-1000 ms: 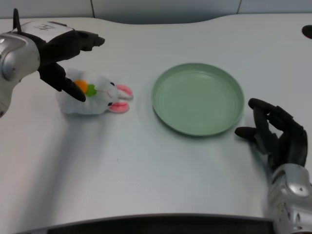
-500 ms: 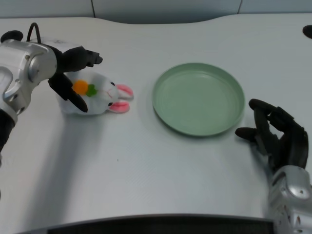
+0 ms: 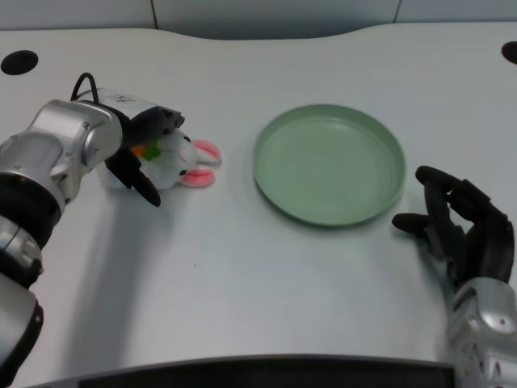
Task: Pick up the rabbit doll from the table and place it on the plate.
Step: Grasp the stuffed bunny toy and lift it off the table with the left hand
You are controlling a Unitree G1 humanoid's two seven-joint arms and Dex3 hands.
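Rabbit (image 3: 184,159) lies on the table (image 3: 242,267) at 9 o'clock of the plate (image 3: 329,163), not lifted yet. Left hand (image 3: 144,149) is over it w/ fingers spread round its body; can't tell if the grip's closed. Grasp, lift and carry to the plate are all left; plate holds nothing.

No text, label or number anywhere except the white label with dark handwriting on the left hand.

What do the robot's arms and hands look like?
Both forearms are shiny silver metal tubes. The left hand and right hand are black with many fingers. A thin black cable loops above the left wrist, beside a white label with dark marks.
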